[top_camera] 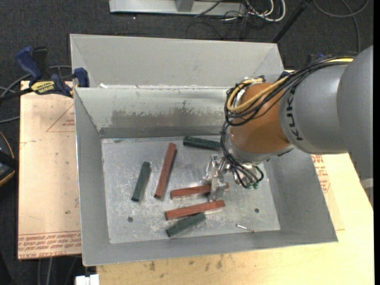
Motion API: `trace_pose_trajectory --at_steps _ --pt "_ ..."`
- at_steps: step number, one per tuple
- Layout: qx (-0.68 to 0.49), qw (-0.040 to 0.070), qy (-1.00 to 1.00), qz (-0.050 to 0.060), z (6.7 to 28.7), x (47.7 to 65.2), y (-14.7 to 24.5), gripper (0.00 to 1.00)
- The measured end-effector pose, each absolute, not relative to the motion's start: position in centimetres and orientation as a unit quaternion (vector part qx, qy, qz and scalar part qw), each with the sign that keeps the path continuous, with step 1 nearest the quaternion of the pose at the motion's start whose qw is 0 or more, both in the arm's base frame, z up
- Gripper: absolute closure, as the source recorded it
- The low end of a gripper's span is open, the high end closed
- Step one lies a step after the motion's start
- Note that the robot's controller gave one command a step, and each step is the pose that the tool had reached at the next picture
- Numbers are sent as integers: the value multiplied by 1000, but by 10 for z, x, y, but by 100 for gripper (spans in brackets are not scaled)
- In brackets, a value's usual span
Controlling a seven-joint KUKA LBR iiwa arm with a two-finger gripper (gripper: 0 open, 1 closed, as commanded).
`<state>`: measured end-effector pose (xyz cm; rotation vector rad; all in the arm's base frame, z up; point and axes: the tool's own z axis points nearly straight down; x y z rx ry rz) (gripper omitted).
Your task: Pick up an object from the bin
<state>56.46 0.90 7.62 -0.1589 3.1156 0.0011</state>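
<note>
Camera view is showing the two-finger gripper (216, 181) hanging low over the floor of the grey metal bin (89, 159), slightly toward four o'clock from the bin's middle. It is sitting right at the three o'clock end of a short red-brown flat bar (189, 191), which I am taking as the thing to pick. Whether the gripper is open or closed on that bar I cannot tell, because the orange wrist cover (258, 123) and its cables are crowding the spot.

Just toward six o'clock a second red-brown flat bar (195, 209) is lying nearly parallel, with a dark green flat bar (185, 224) beyond it.

Doing this step well is probably calling for straddling the short bar across its narrow width and getting down close to the floor. The gripper should also be keeping off the second bar, so nothing is getting dragged along. Gripping at the very end is risking a tilt on the lift. Shifting toward nine o'clock, nearer the bar's middle, is looking steadier.
</note>
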Motion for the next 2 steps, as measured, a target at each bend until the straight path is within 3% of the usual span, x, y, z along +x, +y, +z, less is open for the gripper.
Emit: trace_pose_trajectory --at_steps 1,2 --pt "-51 11 999 0 76 565 9 100" --pt "-120 0 993 1 270 554 4 100"
